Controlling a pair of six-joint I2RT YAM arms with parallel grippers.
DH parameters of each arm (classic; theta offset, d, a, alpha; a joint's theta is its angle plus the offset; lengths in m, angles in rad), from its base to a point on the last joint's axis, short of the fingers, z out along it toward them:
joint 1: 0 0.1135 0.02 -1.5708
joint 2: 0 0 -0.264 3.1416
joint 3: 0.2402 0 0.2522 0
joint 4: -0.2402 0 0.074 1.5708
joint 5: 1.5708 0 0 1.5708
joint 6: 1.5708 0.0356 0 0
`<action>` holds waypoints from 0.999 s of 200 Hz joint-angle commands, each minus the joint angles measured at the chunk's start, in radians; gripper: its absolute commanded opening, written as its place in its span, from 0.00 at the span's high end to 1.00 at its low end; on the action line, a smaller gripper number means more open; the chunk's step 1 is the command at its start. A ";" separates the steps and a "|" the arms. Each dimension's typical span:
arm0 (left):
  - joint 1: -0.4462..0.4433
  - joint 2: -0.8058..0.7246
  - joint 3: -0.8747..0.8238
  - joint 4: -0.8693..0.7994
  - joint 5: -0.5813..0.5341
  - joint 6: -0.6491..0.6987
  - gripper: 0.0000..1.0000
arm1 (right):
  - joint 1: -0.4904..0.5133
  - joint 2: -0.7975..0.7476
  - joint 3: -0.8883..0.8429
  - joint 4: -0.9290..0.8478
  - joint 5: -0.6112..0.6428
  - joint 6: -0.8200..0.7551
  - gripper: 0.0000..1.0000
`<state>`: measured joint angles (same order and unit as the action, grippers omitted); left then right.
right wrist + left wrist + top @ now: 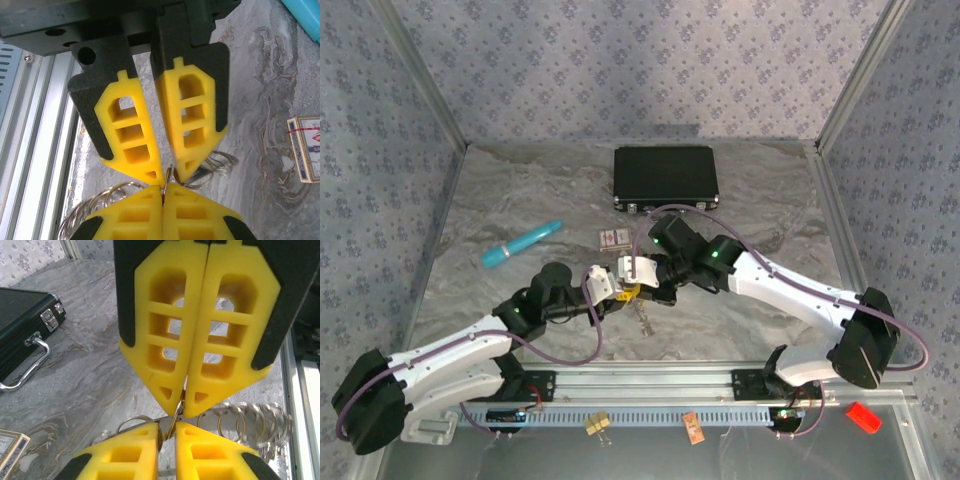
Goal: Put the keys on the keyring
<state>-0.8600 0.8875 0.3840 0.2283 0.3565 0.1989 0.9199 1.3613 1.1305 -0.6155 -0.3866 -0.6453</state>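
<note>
My two grippers meet tip to tip over the middle of the marble table (760,200). The right gripper (640,288) (163,187) is shut on the keyring (170,172), a thin metal loop standing edge-on. In the left wrist view the keyring (176,412) runs from the right gripper's (183,402) closed tips down into the narrow gap of my left gripper (625,295) (168,429). Those left jaws stand slightly apart around the loop, as the left gripper (172,176) also appears from the right wrist. The keys are hidden.
A bunch of silvery rings (250,422) (85,210) hangs under the grippers. A black case (665,178) sits at the back, a blue tube (520,245) to the left, and a red-and-white card box (613,239) (306,147) is close by. The metal rail (720,378) runs along the near edge.
</note>
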 commanded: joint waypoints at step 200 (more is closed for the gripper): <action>0.003 0.001 -0.069 0.231 0.077 -0.063 1.00 | -0.163 -0.061 -0.261 0.371 -0.400 0.165 1.00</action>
<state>-0.8623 0.8867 0.3164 0.3794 0.4084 0.1486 0.7578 1.2896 0.8757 -0.2577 -0.7498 -0.4885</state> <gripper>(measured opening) 0.044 0.051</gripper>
